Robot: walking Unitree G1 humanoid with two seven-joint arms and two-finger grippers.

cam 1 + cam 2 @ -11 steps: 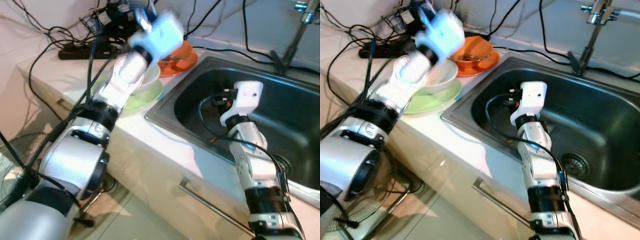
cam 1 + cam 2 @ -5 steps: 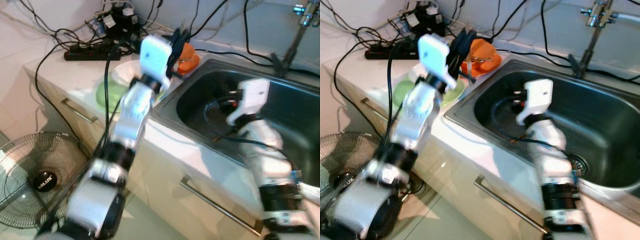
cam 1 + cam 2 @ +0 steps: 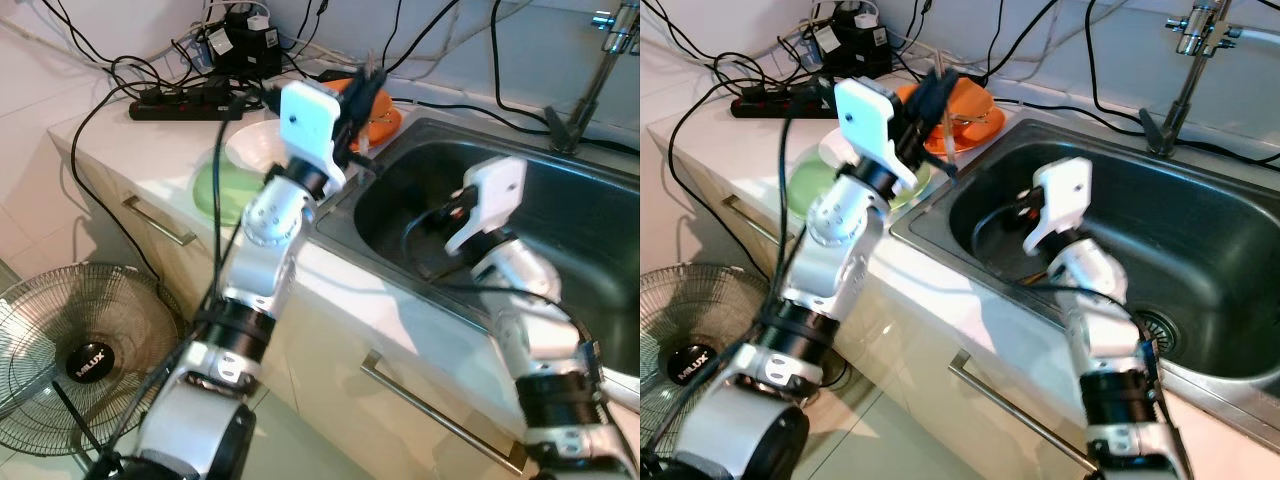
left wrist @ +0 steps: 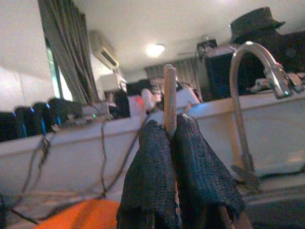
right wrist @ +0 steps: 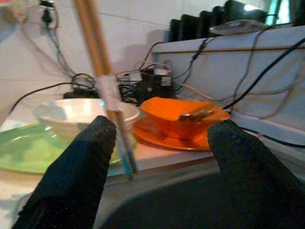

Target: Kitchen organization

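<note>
Two wooden chopsticks (image 4: 169,98) | left claw (image 4: 175,143) clamped | right claw (image 5: 159,157) spread

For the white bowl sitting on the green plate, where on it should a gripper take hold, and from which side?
Grip the white bowl by its thin rim, one finger inside and one outside, probably coming from above on the side facing the robot. Its walls flare too wide to span, and it sits upright and open on the green plate. The left gripper is already shut on the chopsticks; the right gripper is open.
</note>
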